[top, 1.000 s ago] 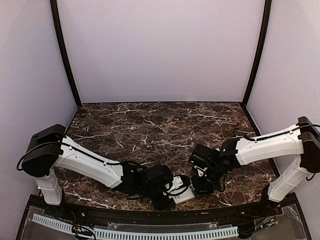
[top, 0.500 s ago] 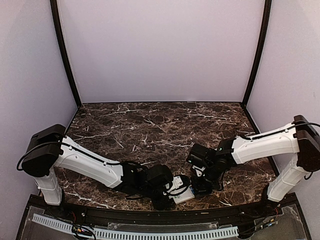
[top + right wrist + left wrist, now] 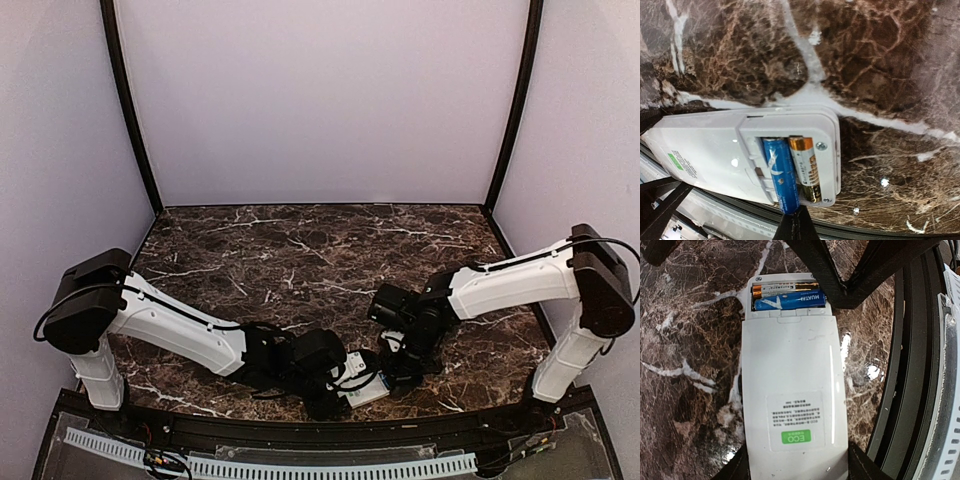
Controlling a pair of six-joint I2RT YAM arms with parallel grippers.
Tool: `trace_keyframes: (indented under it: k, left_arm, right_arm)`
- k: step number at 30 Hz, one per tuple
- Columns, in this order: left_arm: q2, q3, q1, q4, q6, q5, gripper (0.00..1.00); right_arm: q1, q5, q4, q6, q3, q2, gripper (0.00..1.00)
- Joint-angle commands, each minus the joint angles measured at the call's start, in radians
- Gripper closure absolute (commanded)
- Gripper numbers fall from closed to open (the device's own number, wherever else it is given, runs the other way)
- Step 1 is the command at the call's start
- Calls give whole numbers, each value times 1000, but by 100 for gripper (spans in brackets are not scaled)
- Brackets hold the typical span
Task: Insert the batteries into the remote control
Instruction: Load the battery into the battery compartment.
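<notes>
White remote control lies back-up near the tabletop's front edge, clasped by the left gripper, compartment end toward the closed right gripper, whose tip touches the crosswise blue battery.

The flat white plastic remote control is cut off by the bottom edge. The slim blue cylindrical battery has one end hidden behind the right pincer.

A dark brown marble-patterned worktop with white veins sits inside plain pale lilac walls, with two curved black corner poles and a white slotted strip along its near edge.
</notes>
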Motion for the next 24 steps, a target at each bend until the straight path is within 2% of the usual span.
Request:
trace_keyframes:
  k: [1, 11, 24]
  left_arm:
    - [73, -56, -7, -144, -3, 95, 47]
    - [68, -56, -7, -143, 1, 100, 46]
    - [20, -31, -7, -135, 22, 75, 37]
  right_arm:
    - [-38, 74, 114, -54, 47, 58, 100]
    - [-40, 101, 106, -68, 112, 125, 100]
    - [-43, 123, 158, -67, 99, 174, 100]
